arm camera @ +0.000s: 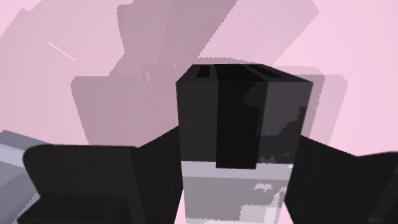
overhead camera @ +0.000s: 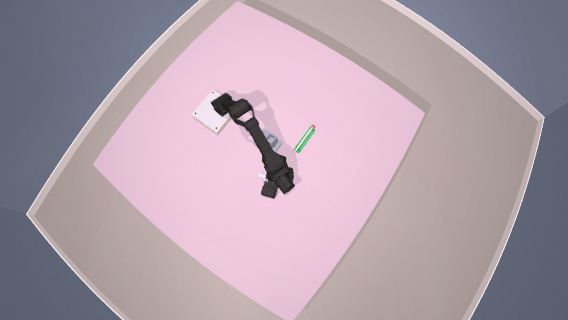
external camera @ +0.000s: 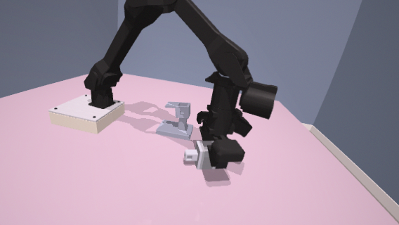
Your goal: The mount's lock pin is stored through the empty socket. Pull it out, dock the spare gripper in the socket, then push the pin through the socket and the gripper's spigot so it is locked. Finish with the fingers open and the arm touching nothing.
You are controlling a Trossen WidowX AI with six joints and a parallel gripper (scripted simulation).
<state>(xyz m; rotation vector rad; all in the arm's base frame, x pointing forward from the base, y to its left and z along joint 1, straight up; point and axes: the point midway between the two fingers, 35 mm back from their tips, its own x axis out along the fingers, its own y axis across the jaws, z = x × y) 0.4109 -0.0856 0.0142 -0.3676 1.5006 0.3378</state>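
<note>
The spare gripper (overhead camera: 262, 176) (external camera: 204, 155) (arm camera: 230, 195) has a black jaw end, a light grey body and a white spigot. It lies low at the mat, spigot towards the left in the exterior view. My gripper (external camera: 216, 150) (arm camera: 225, 126) points down, its fingers closed against both sides of the spare gripper's body. The grey-blue mount (overhead camera: 270, 140) (external camera: 174, 131) stands behind it, with its socket (external camera: 182, 111) on top; no pin shows in the socket. A green strip (overhead camera: 310, 137) with a white bar along it and a red end lies right of the mount; whether the bar is the pin is unclear.
The arm's white base plate (overhead camera: 206, 112) (external camera: 81, 107) is left of the mount. The mount's edge (arm camera: 14, 150) shows close beside the left finger in the wrist view. A raised beige rim (overhead camera: 537, 145) (external camera: 348, 169) bounds the area.
</note>
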